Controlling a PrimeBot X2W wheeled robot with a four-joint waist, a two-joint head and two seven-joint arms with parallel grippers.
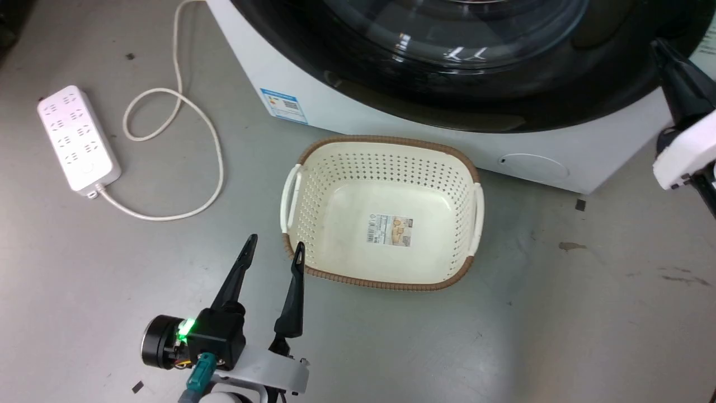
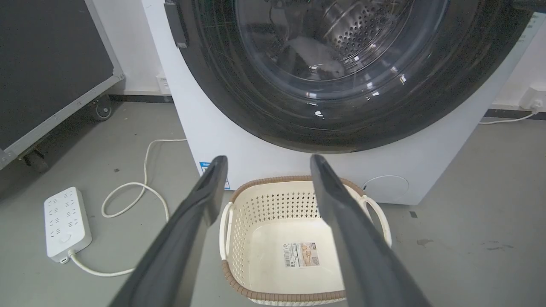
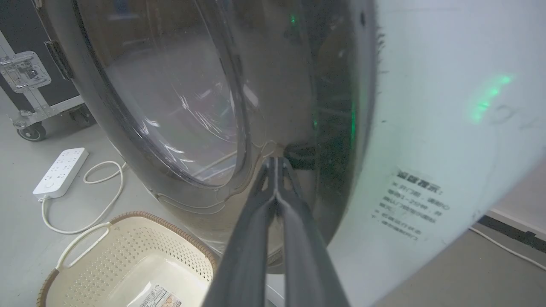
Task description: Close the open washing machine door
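Observation:
The white washing machine (image 1: 358, 120) (image 2: 200, 136) (image 3: 426, 128) stands ahead of me. Its round black-rimmed door (image 1: 447, 89) (image 2: 239, 111) (image 3: 170, 106) lies nearly flat against the front. In the right wrist view a narrow dark seam shows at the door's right edge. My right gripper (image 3: 276, 160) (image 1: 668, 59) is shut with nothing between its fingers, and its tips touch the door's rim beside that seam. My left gripper (image 1: 274, 249) (image 2: 264, 160) hangs open and low over the floor, just left of the basket and well away from the door.
A cream perforated basket (image 1: 386, 140) (image 2: 277, 180) (image 3: 140, 218) with a brown rim sits on the floor before the machine. A white power strip (image 1: 78, 137) (image 2: 66, 221) (image 3: 59, 170) with a looped cable lies to the left. A black wheeled case (image 2: 51, 64) (image 3: 25, 72) stands at far left.

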